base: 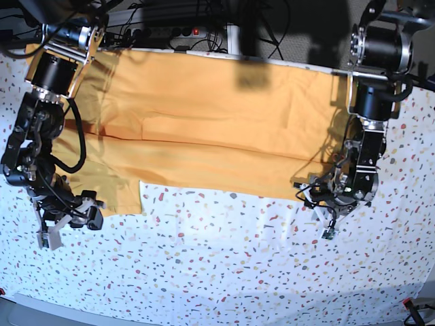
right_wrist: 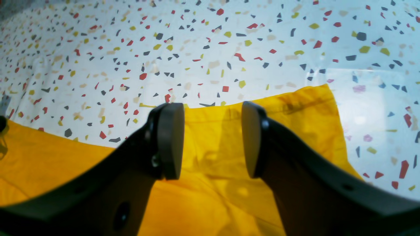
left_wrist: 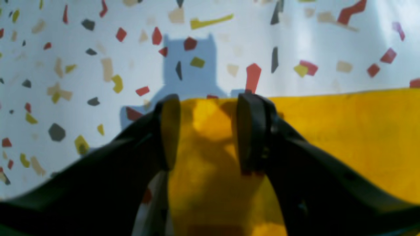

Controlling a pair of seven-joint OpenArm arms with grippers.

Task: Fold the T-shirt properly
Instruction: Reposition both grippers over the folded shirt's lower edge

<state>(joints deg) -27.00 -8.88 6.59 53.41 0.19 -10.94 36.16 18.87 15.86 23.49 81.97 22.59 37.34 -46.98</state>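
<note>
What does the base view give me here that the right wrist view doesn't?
Only the base view shows the whole T-shirt spread lengthwise with a fold line along it, both arms, and the left gripper at the cloth's far end. The right wrist view shows the right gripper with its jaws apart, nothing between them, hanging over the sleeve. Both show the yellow cloth's edge lying on the speckled tablecloth.

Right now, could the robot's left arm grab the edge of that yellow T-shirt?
Probably yes: the left gripper stands open right over the T-shirt, whose edge lies just ahead, with nothing between.
</note>
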